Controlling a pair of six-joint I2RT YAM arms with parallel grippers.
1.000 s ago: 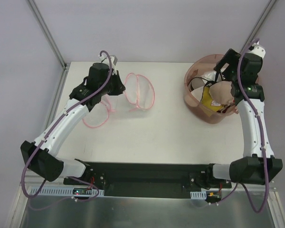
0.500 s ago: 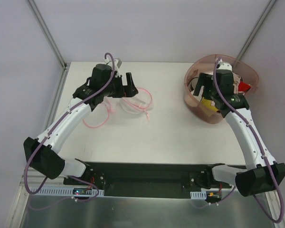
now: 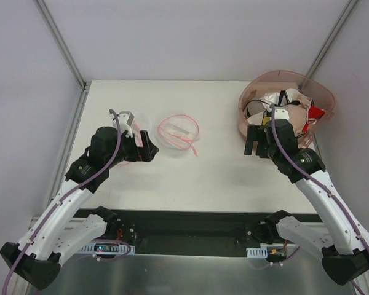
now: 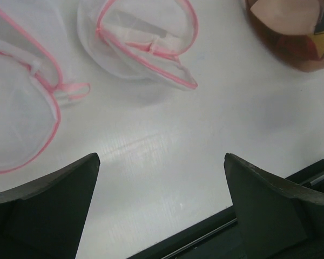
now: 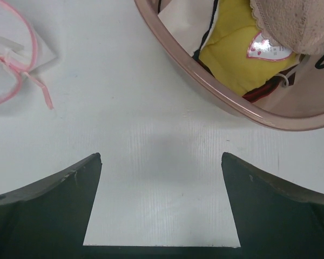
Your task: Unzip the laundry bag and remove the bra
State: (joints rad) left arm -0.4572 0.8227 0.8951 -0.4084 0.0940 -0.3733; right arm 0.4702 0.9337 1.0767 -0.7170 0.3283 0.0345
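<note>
- Seemingly most of the job was done. In the top view, the bag (image 3: 179, 130) lay left of centre on the table (image 3: 215, 172), its pink rim gaping and nothing bulky showing through the mesh.
- The basket (image 3: 290, 73) stood at the upper right, well apart from the bag. A pale cream piece among its garments looked like the bra (image 3: 293, 100), though at that size I could not be sure.
- The left gripper (image 3: 150, 149) hung just left of the bag, not touching it. The right gripper (image 3: 254, 147) hung at the basket's lower-left edge. Neither held anything.
- From the left wrist, the left gripper (image 4: 162, 210) had its fingers spread wide over bare table. The bag (image 4: 140, 48) lay top centre, unzipped and slack. A second mesh shell (image 4: 16, 108) lay at the left edge; I could not tell whether the two were joined.
- From the right wrist, the right gripper (image 5: 162, 205) was likewise wide and empty. The bag (image 5: 8, 59) showed only at the upper left. A cream lacy cup, taken for the bra (image 5: 294, 27), rested in the basket (image 5: 205, 91) at the upper right, above a yellow garment (image 5: 232, 59).
- Judged so, both unzipping and removal looked finished, with little left but to draw the arms clear.
</note>
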